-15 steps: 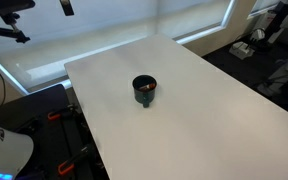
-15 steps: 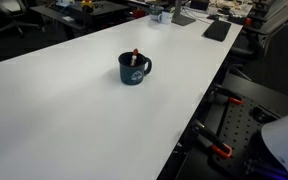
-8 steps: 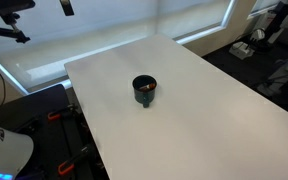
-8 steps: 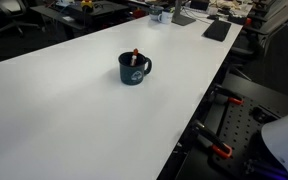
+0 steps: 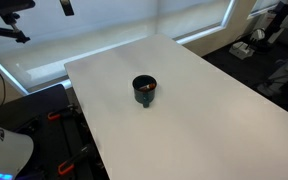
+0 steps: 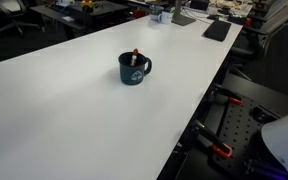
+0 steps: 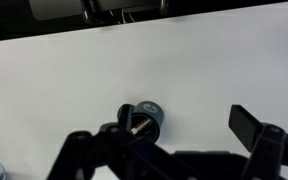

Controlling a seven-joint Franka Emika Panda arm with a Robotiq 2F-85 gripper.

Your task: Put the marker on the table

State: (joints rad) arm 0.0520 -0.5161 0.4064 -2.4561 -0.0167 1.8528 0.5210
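Note:
The reddish-orange marker (image 6: 136, 56) stands tilted inside a round dark cup (image 6: 134, 69) near the middle of the white table (image 6: 64, 110). In an exterior view, only a bit of the marker (image 5: 142, 91) shows in the cup (image 5: 144, 89) on the table (image 5: 214, 110). In the wrist view the cup (image 7: 147, 119) is seen from above with the marker (image 7: 139, 126) leaning in it. My gripper (image 7: 184, 135) hovers high above the table (image 7: 204, 60), open and empty. Its left finger overlaps the cup's edge in the picture. The gripper shows in part at the top left of the first exterior view.
A dark flat item (image 6: 217, 30) and small clutter lie at the table's far end. Part of the white robot base (image 6: 284, 140) stands beside the table edge and shows in both exterior views (image 5: 4, 150). Office chairs and desks surround the table.

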